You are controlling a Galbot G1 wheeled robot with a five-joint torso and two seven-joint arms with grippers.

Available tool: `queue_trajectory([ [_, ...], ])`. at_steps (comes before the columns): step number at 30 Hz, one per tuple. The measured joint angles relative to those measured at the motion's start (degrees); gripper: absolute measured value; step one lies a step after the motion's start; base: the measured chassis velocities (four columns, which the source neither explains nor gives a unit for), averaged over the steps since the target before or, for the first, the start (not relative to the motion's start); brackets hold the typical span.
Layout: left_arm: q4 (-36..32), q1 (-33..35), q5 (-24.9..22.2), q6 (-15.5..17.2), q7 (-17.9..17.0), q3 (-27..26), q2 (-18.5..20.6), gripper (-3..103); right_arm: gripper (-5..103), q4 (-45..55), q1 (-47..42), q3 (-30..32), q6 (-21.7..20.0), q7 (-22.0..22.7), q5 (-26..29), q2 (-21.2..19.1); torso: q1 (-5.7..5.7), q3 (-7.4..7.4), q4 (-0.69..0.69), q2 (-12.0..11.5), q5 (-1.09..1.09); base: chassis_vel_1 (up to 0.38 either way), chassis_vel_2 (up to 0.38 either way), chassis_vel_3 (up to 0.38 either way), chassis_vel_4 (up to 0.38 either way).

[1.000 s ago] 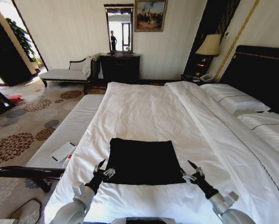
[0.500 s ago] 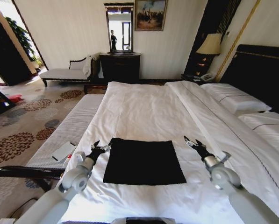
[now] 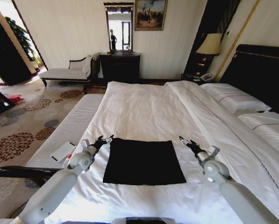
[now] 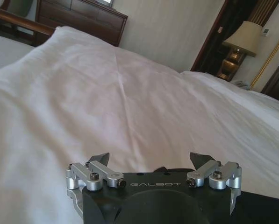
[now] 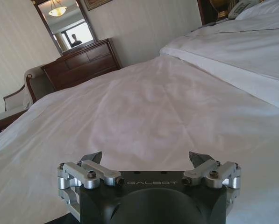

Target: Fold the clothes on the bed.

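Since a second ago, both of our arms have reached forward along the black T-shirt (image 3: 143, 162). Our grippers then sat at its near corners; now they hover by its far corners. The shirt itself has not shifted.

The T-shirt lies flat on the white bed (image 3: 144, 109), near the foot edge closest to us, already reduced to a neat, roughly square dark panel with no sleeves showing. We cannot see any lettering on it.

Our left gripper (image 3: 103, 139) hangs just beside the shirt's far left corner, its fingers spread apart and empty. In the left wrist view the same open fingers (image 4: 98, 159) frame bare white sheet, with a sliver of black cloth at the gripper body.

Our right gripper (image 3: 186, 142) sits just off the shirt's far right corner, slightly apart from the fabric, also spread wide and holding nothing. The right wrist view shows its open fingertips (image 5: 198, 159) over plain sheet, pointing toward the dark dresser (image 5: 81, 63) beyond the shirt.

We judge the folding to be well along: the sides appear tucked in, leaving a tidy panel. What seems left is at least one more fold, bringing the far edge toward the near one, and neither corner is gripped yet.
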Motion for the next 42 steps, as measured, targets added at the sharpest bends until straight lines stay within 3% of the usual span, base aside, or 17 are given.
queue_trajectory([
  [8,3.1,-2.0,-0.1,-0.2,2.5,2.9,-1.6,88,100,0.3,-0.5,0.1,-0.3,1.1,-0.5,-0.1,0.00,0.00,0.00,0.0,0.01,0.000,0.000,0.000,0.000],
  [13,4.6,-1.7,-0.2,-0.6,3.0,2.8,-2.2,61,100,0.6,-1.3,0.4,-0.4,1.4,-1.4,-0.2,0.00,0.00,0.00,0.0,0.00,0.000,0.000,0.000,0.000],
  [15,4.6,-1.6,-0.2,-0.7,3.0,2.8,-2.3,61,100,0.7,-1.3,0.4,-0.4,1.4,-1.6,-0.2,0.00,0.00,0.00,0.0,0.00,0.000,0.000,0.000,0.000],
  [21,4.6,-0.4,-0.1,-1.5,3.0,2.0,-2.1,34,100,1.0,-1.7,0.4,-0.5,1.7,-2.6,-0.2,0.00,-0.01,0.00,0.0,0.00,0.000,0.000,0.000,0.000],
  [24,4.6,0.3,-0.2,-1.6,3.0,1.5,-2.0,29,100,1.0,-1.8,0.5,-0.5,1.7,-2.7,-0.2,0.00,0.00,0.01,0.0,0.00,0.000,0.000,0.000,0.000],
  [29,4.6,1.2,-0.2,-1.9,2.7,0.3,-2.4,7,100,1.0,-1.8,0.4,-0.7,1.7,-2.6,-0.1,0.00,0.00,0.00,0.0,0.00,0.000,0.000,0.000,0.000],
  [33,4.6,1.6,0.0,-1.9,2.3,-0.3,-2.6,0,100,1.3,-0.2,-0.9,-2.5,-0.1,1.3,-1.2,0.00,0.00,0.00,0.0,-0.01,0.000,0.000,0.000,0.000],
  [42,4.4,1.7,0.9,-2.0,1.5,-0.5,-3.6,0,100,-1.3,5.4,-6.5,-6.7,-5.6,7.5,-3.3,0.00,0.00,0.01,0.0,0.00,0.000,0.000,0.000,0.000],
])
